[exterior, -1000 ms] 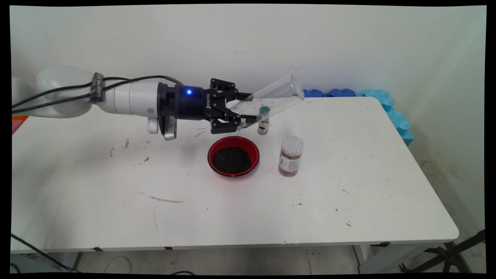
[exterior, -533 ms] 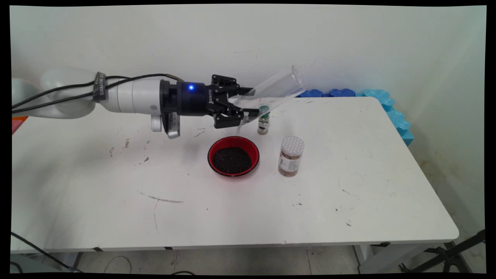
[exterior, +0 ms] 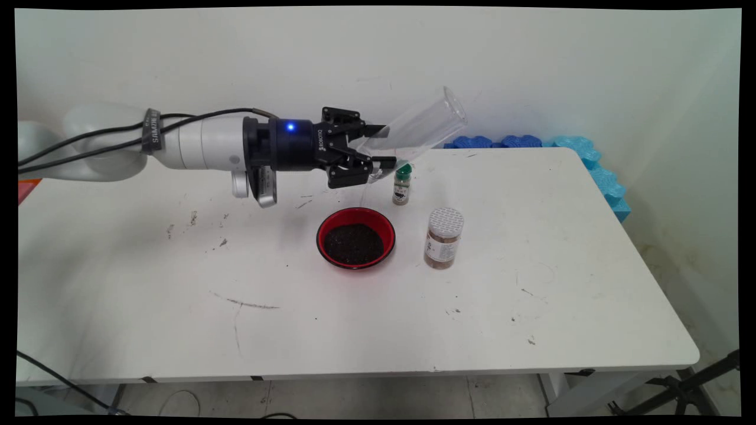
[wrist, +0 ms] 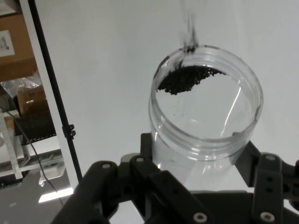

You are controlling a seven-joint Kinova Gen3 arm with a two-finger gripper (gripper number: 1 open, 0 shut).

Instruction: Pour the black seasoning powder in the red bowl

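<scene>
Nearest to the camera, the white table (exterior: 177, 307) carries a red bowl (exterior: 356, 237) with dark grains inside it. Just beside the bowl, on its right, stands a jar (exterior: 443, 238) with a white perforated lid and brown contents. Behind the bowl, a little farther, stands a small bottle (exterior: 401, 185) with a green cap. Above the far side of the bowl hangs the gripper (exterior: 378, 154), which comes in horizontally from the left, and its two fingers are pinching a clear plastic cup (exterior: 416, 131). The cup is tilted, with its open mouth pointing down and to the left, well above the table. In the hand view, the cup (wrist: 205, 116) sits between the fingers, and a small heap of dark grains (wrist: 187, 78) lies against its inner wall near the rim. Farther back, blue foam pieces (exterior: 531, 141) lie along the wall at the table's far right corner.
</scene>
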